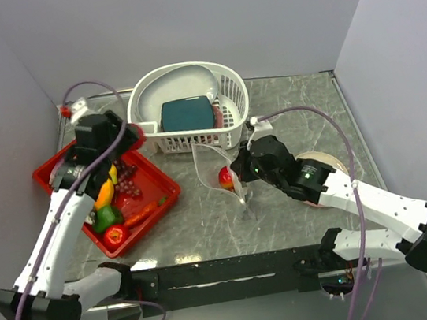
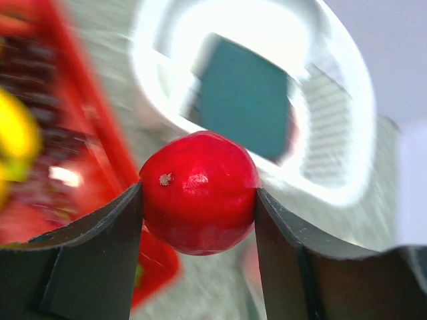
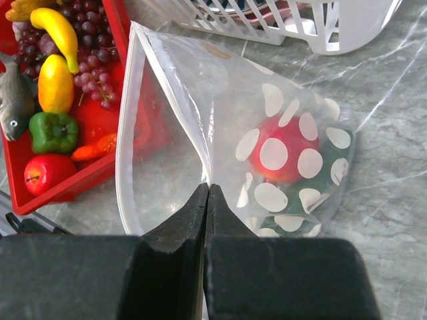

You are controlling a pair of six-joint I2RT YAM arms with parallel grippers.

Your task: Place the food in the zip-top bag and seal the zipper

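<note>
Zip-top bag (image 3: pixel 167 133) is seen propped on the table just in front of the white basket (image 1: pixel 195 140), mouth wide open, zipper (image 3: pixel 130 120) unsealed. One lip of that mouth is nipped by the right gripper (image 3: pixel 207 187), whose jaws are pressed flat together on the clear plastic. Behind the white spots a red fruit (image 3: pixel 283 150) is already lodged in the bag's bottom, with something green under it that cannot be made out.

Over to the left of the basket, and a little nearer than it, the red tray (image 1: pixel 154 188) is loaded. A red apple-like piece (image 3: pixel 47 173), a green pepper (image 3: pixel 53 132), an orange carrot-like piece (image 3: pixel 93 150), a yellow pepper-like piece (image 3: pixel 55 83), a banana (image 3: pixel 57 30), purple grapes (image 3: pixel 93 63) and a grey fish (image 3: pixel 15 100) are all spotted there.

Right at the basket's left rim a glossy tomato (image 2: pixel 200 173) is carried off the tray, squeezed on both sides by the jaws of the left gripper (image 2: pixel 199 193).

Inside the basket, a teal block (image 1: pixel 187 114) is lying
</note>
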